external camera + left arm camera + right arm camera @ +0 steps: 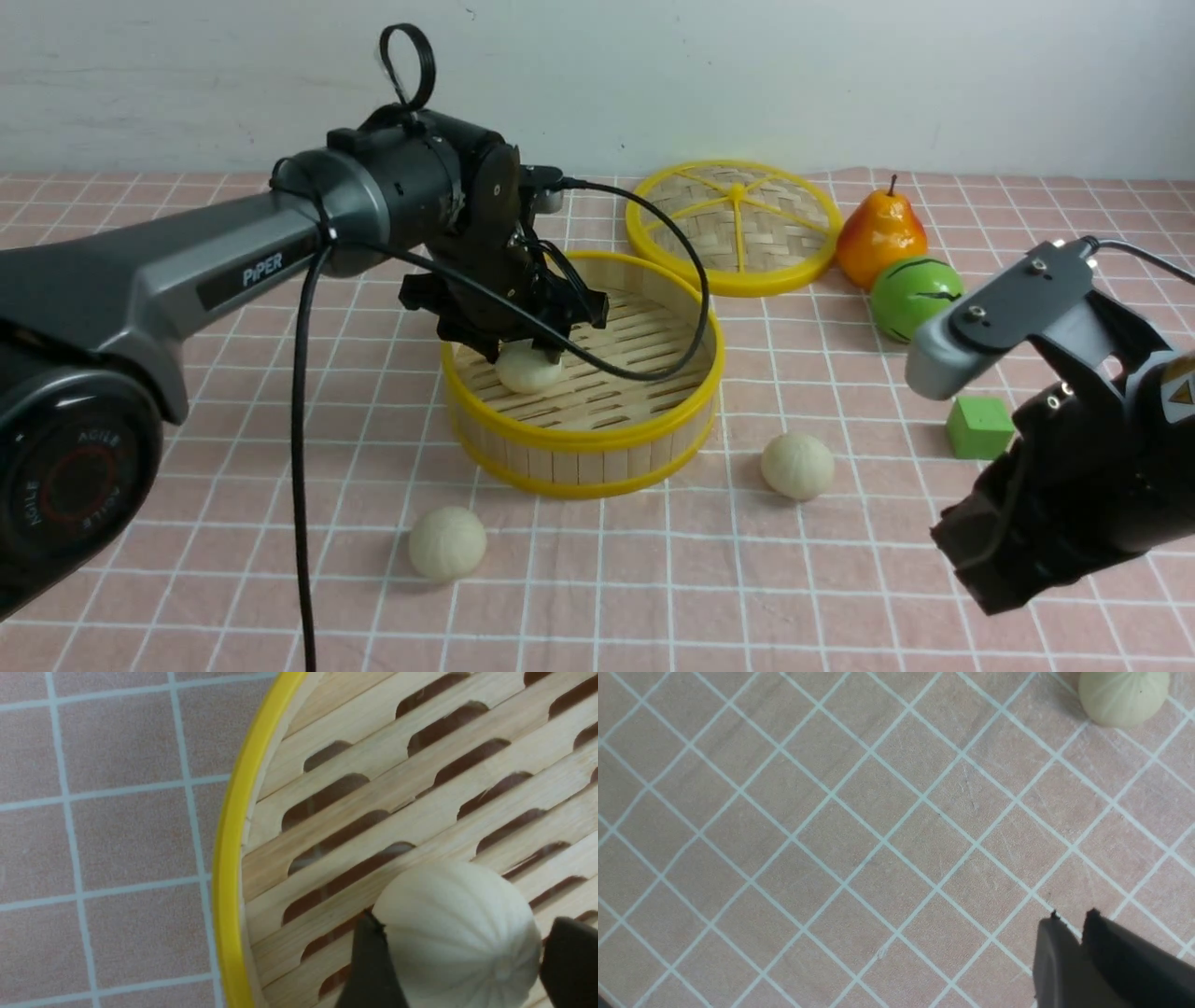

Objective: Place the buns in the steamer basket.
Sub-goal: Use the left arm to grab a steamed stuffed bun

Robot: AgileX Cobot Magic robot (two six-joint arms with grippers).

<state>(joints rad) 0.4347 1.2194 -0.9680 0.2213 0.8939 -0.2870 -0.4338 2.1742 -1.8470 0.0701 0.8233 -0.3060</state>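
Left gripper (pixel 528 347) is down inside the basket (pixel 597 437), fingers (pixel 369 961) either side of one bun (pixel 458 933). That bun sits on the slats directly under it, close to the rim. Pressing or let go: cannot tell.

Right gripper (pixel 1073 918): tips nearly together, empty. Second bun (pixel 1122 695) lies on the cloth (pixel 831 858) forward and to its left, apart. Third bun (pixel 447 543) lies outside the basket wall, on the robot's side of the left gripper.

Buns judged light, soft, easily dented. Take across the widest girth with a gentle squeeze.

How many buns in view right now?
3. One bun in the basket, under the left gripper; left bun and right bun on the cloth in front. Others may be hidden.
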